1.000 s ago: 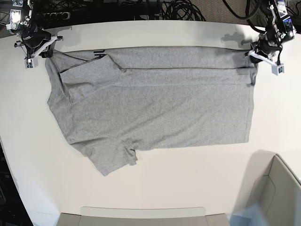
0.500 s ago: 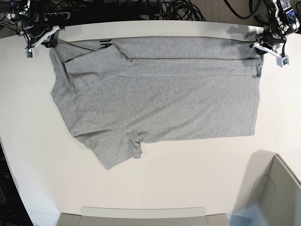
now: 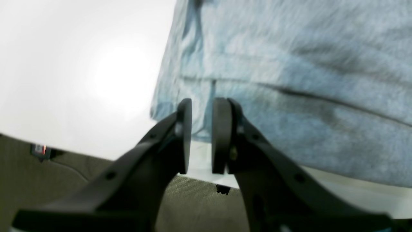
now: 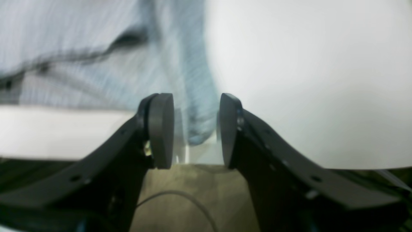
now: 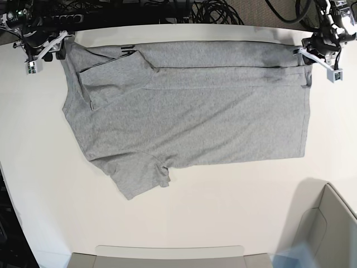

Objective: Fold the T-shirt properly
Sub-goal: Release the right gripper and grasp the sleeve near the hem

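The grey T-shirt (image 5: pixel 189 117) lies flat on the white table (image 5: pixel 223 212), its far strip folded over with a bit of black lettering (image 5: pixel 127 48) showing. My left gripper (image 5: pixel 321 60) is at the shirt's far right corner. In the left wrist view that gripper (image 3: pixel 203 103) stands slightly open, with the shirt's (image 3: pixel 289 80) corner just beyond the pads. My right gripper (image 5: pixel 43 51) is at the far left corner. In the right wrist view this gripper (image 4: pixel 194 100) is partly open, and the shirt's (image 4: pixel 96 48) corner lies loose between the fingers.
Black cables (image 5: pixel 212 11) lie behind the table's far edge, which runs right under both grippers. A grey bin (image 5: pixel 329 229) stands at the near right corner and a flat tray (image 5: pixel 167 254) at the near edge.
Both grippers carried the shirt's far edge toward the back of the table, then parted their jaws and let go of the corners. The whole shirt slid a little farther away.
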Robot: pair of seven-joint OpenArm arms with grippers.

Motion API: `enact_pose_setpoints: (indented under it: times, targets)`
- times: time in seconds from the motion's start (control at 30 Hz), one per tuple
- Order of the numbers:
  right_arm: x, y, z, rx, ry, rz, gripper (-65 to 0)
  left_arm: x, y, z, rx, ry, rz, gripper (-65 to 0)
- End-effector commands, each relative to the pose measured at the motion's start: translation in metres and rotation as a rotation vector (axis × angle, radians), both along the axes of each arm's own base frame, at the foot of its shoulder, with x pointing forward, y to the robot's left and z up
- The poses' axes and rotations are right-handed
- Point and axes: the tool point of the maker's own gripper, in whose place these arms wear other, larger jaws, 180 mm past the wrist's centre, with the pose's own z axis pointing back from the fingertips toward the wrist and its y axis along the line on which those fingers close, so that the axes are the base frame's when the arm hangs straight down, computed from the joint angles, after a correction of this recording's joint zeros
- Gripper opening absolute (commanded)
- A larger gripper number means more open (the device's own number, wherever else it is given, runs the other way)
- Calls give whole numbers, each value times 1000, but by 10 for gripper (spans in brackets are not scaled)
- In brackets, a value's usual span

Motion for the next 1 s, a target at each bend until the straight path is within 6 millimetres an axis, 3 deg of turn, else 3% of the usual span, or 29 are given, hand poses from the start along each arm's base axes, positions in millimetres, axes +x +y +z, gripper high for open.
enact_pose_setpoints:
  times: [0.0,0.07,0.2,0.4,0.6,0.7,0.8,0.97]
  targets:
    - [18,-4,20,-22,-75,8,-410,6,13,14,40,-36,11,-538]
    - [40,-10,36,-42,-151,-3,-411,14,20,21,50,-70,32,-538]
    - [93,-2,64,-54,-258,61,-411,22,29,31,65,-109,58,-538]
    - [194,48,50,23,-251,190,-411,48,26,40,55,-179,53,-538]
    - [267,71,22,-52,-222,201,-411,57,25,45,53,-207,55,-538]
    - [282,70,-8,-100,-183,181,-411,57,25,45,53,-207,55,-538]
    - [278,70,-34,-110,-120,169,-411,57,26,45,54,-207,56,-538]
    - [240,61,-56,-102,-58,137,-411,57,26,46,55,-209,58,-538]
